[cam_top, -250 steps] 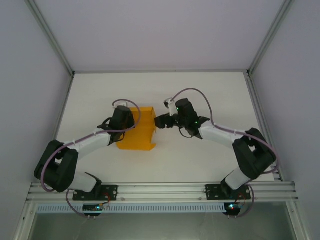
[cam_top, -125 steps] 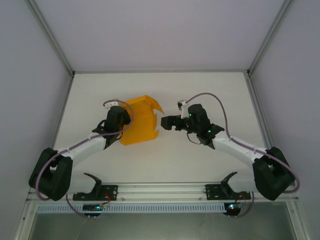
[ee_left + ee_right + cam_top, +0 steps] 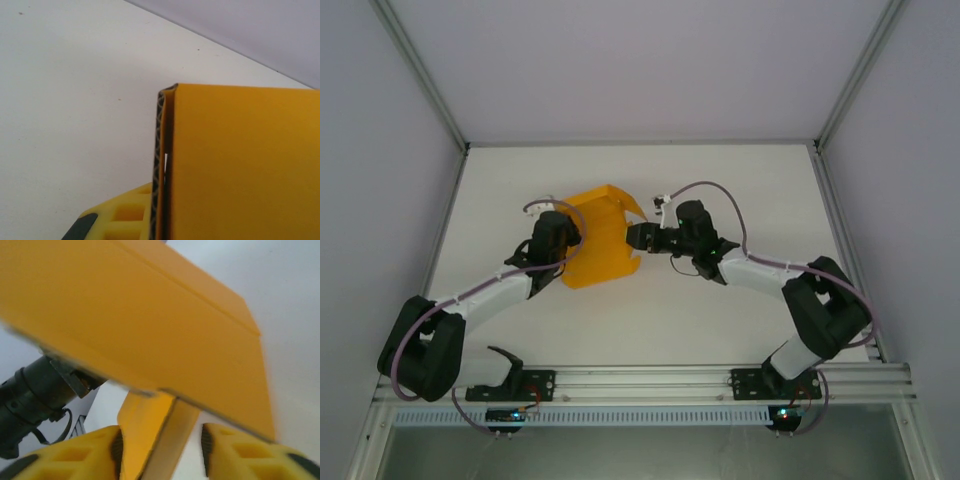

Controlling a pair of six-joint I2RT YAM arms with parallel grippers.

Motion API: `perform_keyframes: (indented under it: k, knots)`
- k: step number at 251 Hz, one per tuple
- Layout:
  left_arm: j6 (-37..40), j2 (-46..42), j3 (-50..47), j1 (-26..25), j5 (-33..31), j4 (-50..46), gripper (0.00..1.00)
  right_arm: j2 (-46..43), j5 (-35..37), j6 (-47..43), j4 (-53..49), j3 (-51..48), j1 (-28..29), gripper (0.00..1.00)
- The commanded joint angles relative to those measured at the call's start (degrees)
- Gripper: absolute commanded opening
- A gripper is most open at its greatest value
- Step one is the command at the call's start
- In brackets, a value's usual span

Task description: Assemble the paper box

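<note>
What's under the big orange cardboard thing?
Under the folded orange-yellow card sheet is the white table. From the right wrist camera, a dark part of the left arm shows beneath it. The table directly below is covered.

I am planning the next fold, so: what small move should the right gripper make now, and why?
Probably close the right gripper: a flap of the orange-yellow card box lies between its fingers, while the left gripper pinches the opposite edge.
</note>
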Motion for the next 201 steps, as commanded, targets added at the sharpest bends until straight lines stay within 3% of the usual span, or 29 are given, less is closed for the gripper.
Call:
perform_keyframes:
  k: [1, 29, 73, 123, 146, 163, 201]
  knots:
    - [-1.7, -0.2, 0.8, 0.5, -0.4, 4.3, 0.02, 0.7, -4.7, 5.6, 7.5, -0.5, -0.5, 0.23]
    - [-3.9, 0.3, 0.6, 2.1, 3.0, 5.8, 0.02, 0.4, -8.0, 10.8, 17.1, -4.0, -1.6, 0.0]
    - [-5.5, 0.4, 0.0, 2.8, 7.6, 9.5, 0.02, 1.8, -12.7, 20.1, 36.8, -8.2, -2.8, 0.0]
    - [-4.9, 0.0, 0.2, 2.8, 9.5, 9.5, 0.03, 2.0, -13.3, 18.4, 33.2, -7.8, -3.3, 0.0]
    - [-4.2, -0.4, 0.2, 2.8, 9.4, 8.3, 0.02, -0.6, -10.9, 15.3, 28.2, -9.3, -5.0, 0.23]
    - [-3.4, -0.9, 0.0, 2.8, 9.1, 7.1, 0.03, -4.2, -8.6, 12.9, 23.8, -11.7, -7.3, 0.46]
    - [0.2, -1.8, -0.5, 2.9, 10.7, 5.6, 0.02, -15.4, -5.6, 4.1, 5.4, -15.2, -13.5, 0.54]
